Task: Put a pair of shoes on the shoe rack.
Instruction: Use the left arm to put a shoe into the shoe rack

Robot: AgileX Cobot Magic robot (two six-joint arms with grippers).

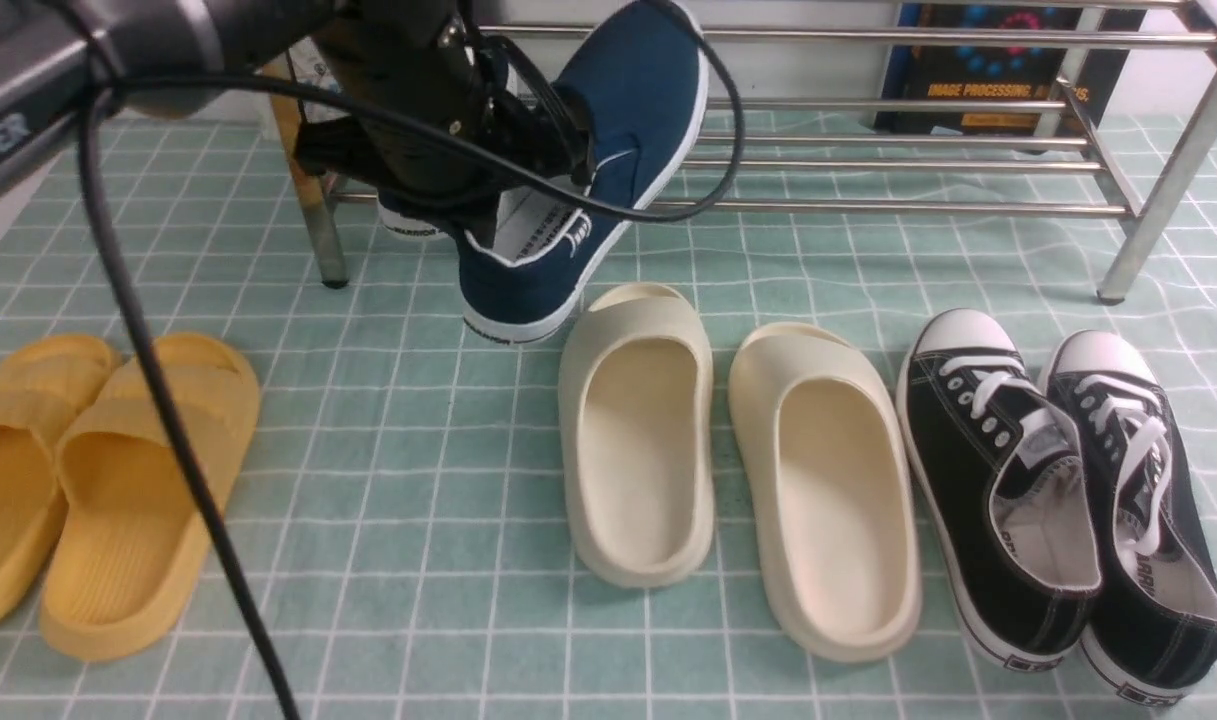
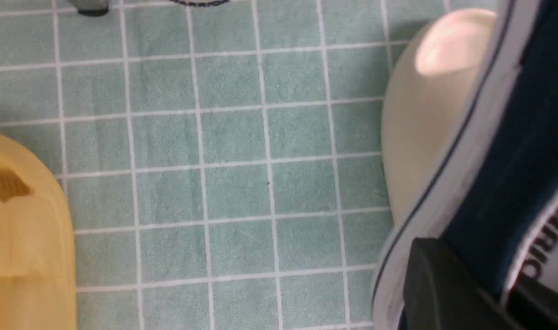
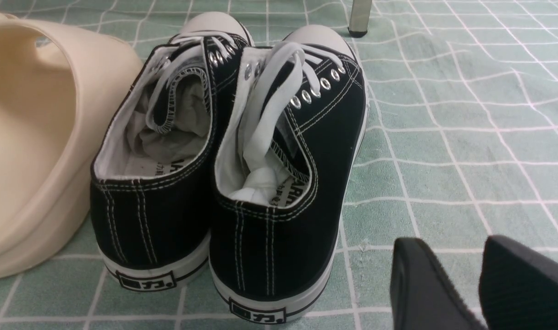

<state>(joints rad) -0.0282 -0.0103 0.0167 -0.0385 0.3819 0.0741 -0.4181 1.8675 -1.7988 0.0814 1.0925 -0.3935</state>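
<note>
Front view, 6 o'clock nearest. Six shoes in three pairs lay on the green checked mat (image 1: 418, 480): two yellow slides (image 1: 118, 480) touching at 8 o'clock, two cream slides (image 1: 638, 440) at 6 o'clock with a narrow strip of mat between them, and two black lace-up sneakers (image 1: 1008, 490) touching side by side at 4 o'clock, heels close to the near edge. A broad lane of open mat separated the yellow and cream pairs. The right gripper (image 3: 478, 256), seen only in its wrist view, hung beside the sneakers' heels; its two fingers were part open with nothing between. Beyond the cream slides, at 11 o'clock, the left gripper (image 1: 558, 170) was clamped on the collar of one navy slip-on (image 1: 628, 100), held off the mat, heel down, toe tilted up across the bars of the shoe rack (image 1: 868, 207). A second navy slip-on (image 1: 408, 222) showed only its heel behind that gripper, at the rack's left leg; its support could not be told. The rack's bars ran open toward 2 o'clock, with one dark book (image 1: 998, 70) behind them.
</note>
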